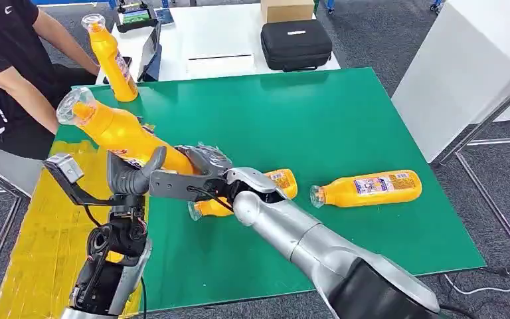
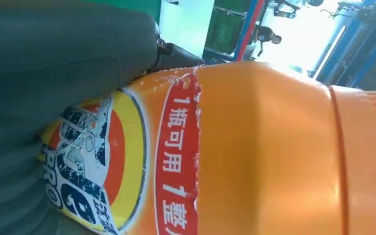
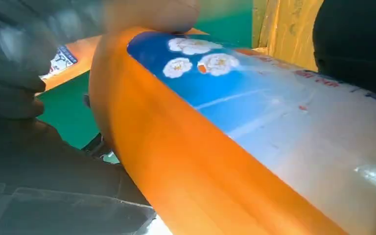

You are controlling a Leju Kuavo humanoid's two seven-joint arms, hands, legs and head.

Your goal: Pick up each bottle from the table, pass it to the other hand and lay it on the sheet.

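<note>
Orange bottle (image 1: 116, 129) tilted above table, gripped by both left hand (image 1: 133, 174) and right hand (image 1: 202, 166).

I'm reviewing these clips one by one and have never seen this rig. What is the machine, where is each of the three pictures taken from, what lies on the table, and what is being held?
This is a humanoid robot with two silver arms ending in fingered hands. The wide picture is from its head, looking down; the two close-ups come from cameras at its wrists.

A green mat covers the table, with a yellow sheet at the robot's left. Two orange bottles lie on the mat: a far bottle to the right, and a near bottle partly hidden behind the right arm. A person at the far left holds a fourth bottle upright.

The tilted held bottle is mid-handover: the left hand and right hand both grip it. Each wrist picture shows that bottle up close.
</note>
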